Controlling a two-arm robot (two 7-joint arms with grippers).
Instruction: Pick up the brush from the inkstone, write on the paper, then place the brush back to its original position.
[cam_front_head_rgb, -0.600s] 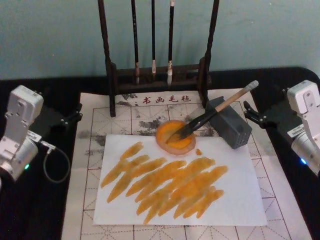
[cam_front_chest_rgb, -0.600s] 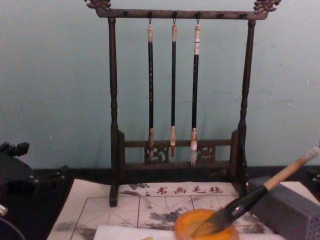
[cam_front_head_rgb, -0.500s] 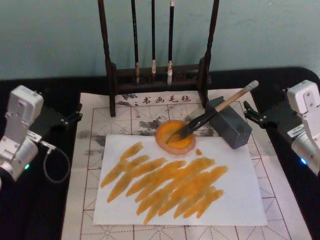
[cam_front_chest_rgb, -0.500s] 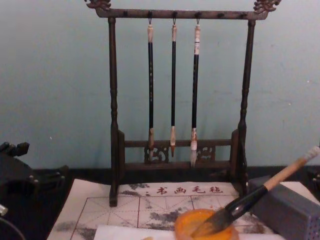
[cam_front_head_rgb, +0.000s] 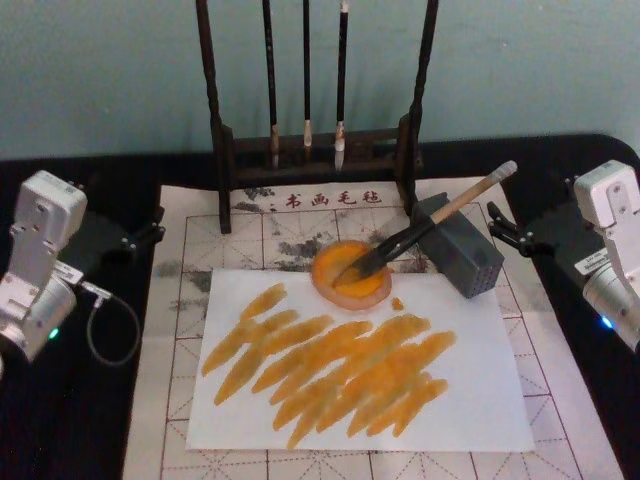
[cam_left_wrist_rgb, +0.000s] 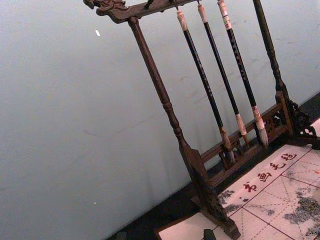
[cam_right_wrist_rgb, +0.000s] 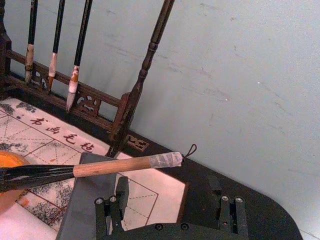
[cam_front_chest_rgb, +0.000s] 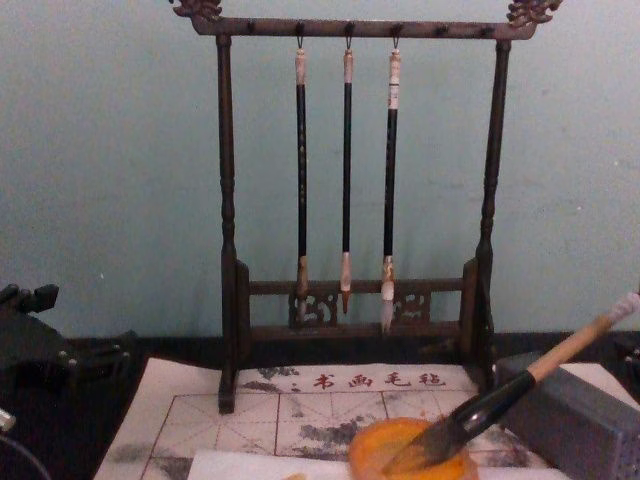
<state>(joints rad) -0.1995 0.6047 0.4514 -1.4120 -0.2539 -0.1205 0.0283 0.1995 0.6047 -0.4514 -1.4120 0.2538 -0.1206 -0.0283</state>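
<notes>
The right gripper (cam_front_head_rgb: 497, 226) was held wide open and empty at the right side of the table (cam_front_head_rgb: 60, 420), its fingers (cam_right_wrist_rgb: 110, 207) seen spread well apart in the right wrist view with nothing between them. It was set near the taped, looped end of the brush (cam_front_head_rgb: 420, 227) without touching it. The left gripper (cam_front_head_rgb: 152, 228) was likewise seen open and empty, at the left edge of the mat (cam_front_head_rgb: 200, 240), well apart from the brush. The brush was found lying tilted. Its tan handle was propped on the top edge of a grey block (cam_front_head_rgb: 470, 262), and its black lower section sloped down to the left. Its dark bristles were rested in a round orange dish (cam_front_head_rgb: 335, 292). The block was placed just to the right of the dish, on the mat. The dish was set at the far edge of the paper (cam_front_head_rgb: 480, 400), overlapping it. The paper was laid flat on the grid-lined mat in front of the dish, and much of it was covered by slanted orange strokes (cam_front_head_rgb: 340, 370). One small orange spot was seen just beside the dish. At the far edge of the mat, near the wall, a dark wooden rack (cam_front_head_rgb: 220, 150) was stood upright, and three thin brushes (cam_front_head_rgb: 306, 80) were hung from its top bar, tips down.
</notes>
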